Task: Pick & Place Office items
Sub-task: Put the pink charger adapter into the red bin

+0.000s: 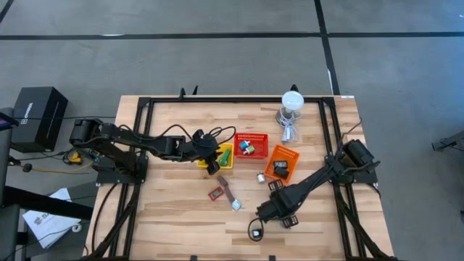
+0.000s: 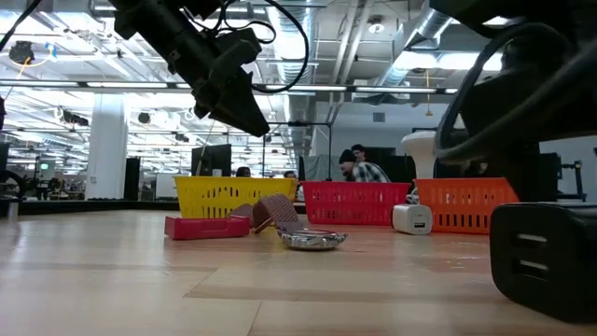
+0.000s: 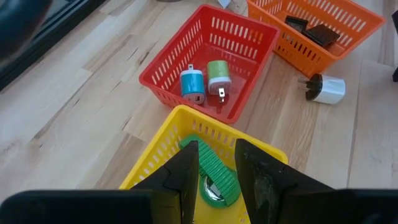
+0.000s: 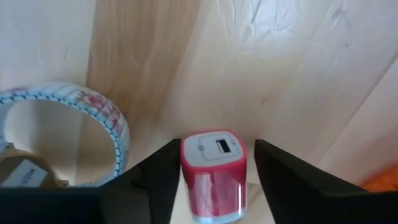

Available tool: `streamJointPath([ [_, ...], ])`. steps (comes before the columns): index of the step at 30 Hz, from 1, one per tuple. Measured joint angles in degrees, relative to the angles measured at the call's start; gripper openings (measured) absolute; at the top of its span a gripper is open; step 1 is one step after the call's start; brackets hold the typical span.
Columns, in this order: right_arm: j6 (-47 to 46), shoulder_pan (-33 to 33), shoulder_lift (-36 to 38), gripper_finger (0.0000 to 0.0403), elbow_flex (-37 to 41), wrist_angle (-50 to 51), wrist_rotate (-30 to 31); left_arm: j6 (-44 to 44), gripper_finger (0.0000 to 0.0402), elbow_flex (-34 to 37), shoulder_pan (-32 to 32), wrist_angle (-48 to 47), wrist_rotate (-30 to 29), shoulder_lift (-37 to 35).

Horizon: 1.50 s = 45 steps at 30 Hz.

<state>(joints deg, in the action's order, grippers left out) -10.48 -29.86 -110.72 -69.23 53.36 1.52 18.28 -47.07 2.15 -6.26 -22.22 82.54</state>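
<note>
My left gripper (image 3: pixel 216 146) hovers open above the yellow basket (image 3: pixel 163 149). A green ribbed band (image 3: pixel 214 171) lies inside the basket, below the gap between the fingers. In the low view this gripper (image 2: pixel 250 119) hangs high over the basket (image 2: pixel 233 198). My right gripper (image 4: pixel 216 146) is low over the table's near middle (image 1: pixel 262 212), closing on a red-and-white charger cube (image 4: pixel 214 168). A white tape ring (image 4: pixel 68 118) lies beside it. A red flat item (image 1: pixel 216 193), a brown-strapped watch (image 1: pixel 230 194) and a white plug (image 1: pixel 259 177) lie on the table. My right gripper is closing on the charger cube's red side walls (image 4: pixel 186 174), not yet pinched between the two fingers (image 4: pixel 158 180). It comes from above, nearly straight down. The white end with the USB port (image 4: pixel 216 146) points up toward the wrist, away from the wood. The cube is still on the table.
The red basket (image 1: pixel 251 145) holds a blue and a green charger. The orange basket (image 1: pixel 282 162) holds dark items. A white-topped object with a coiled cable (image 1: pixel 291 109) stands near the far edge. Bare wood lies along the near left part of the table (image 1: pixel 167 217).
</note>
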Motion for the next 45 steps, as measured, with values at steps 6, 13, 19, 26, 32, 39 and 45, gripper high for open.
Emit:
streamJointPath([
  [6,-0.1,2.3,-0.1,0.0126,0.0,-0.3,-3.7,0.0,0.01,0.0,0.0,0.0,0.0,0.0],
  [13,5.1,4.9,-0.2,0.0142,-5.3,-0.5,-3.0,0.0,0.01,0.0,0.0,0.3,0.0,0.0],
  [19,13.2,7.7,-0.2,0.0125,-15.4,5.4,1.0,0.0,0.01,0.0,0.0,0.3,0.0,0.0],
  [26,24.0,16.9,-0.1,0.0131,-21.3,12.5,16.2,0.0,0.01,0.0,0.0,0.3,0.0,0.0],
  [32,27.7,28.5,-0.1,0.0132,-21.4,10.9,16.8,0.0,0.01,0.0,0.0,0.3,0.0,0.0],
  [39,29.1,37.4,-0.1,0.0141,-21.4,7.0,14.9,0.0,0.01,0.0,0.0,0.3,0.0,0.0],
  [45,29.1,39.0,-0.2,0.014,-21.4,5.4,10.7,0.0,0.01,0.0,0.0,0.3,0.0,0.0],
])
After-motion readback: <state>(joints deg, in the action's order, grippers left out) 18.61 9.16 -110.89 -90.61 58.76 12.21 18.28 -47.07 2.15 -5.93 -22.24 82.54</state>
